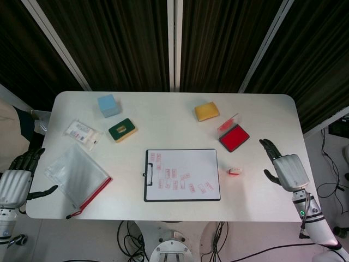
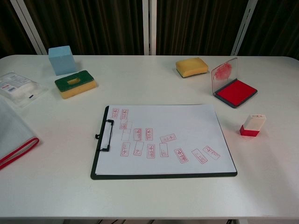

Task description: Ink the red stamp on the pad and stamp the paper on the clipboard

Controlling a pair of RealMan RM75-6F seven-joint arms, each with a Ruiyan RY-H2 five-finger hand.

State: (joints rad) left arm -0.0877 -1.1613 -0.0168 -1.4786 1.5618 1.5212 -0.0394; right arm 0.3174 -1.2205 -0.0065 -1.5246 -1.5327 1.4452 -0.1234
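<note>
Many red marks already on the paper [image 2: 163,135], stamp [image 2: 252,125] set down just right of the clipboard [image 2: 100,140], near the pad [image 2: 236,92], both hands [image 1: 287,170] [image 1: 13,183] empty, fingers spread.

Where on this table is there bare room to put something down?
Bare patches: between the green sponge and the yellow sponge, behind the clipboard; also the near edge in front of it. Crowded: the far left by the blue box, and right, around the ink pad and stamp.
</note>
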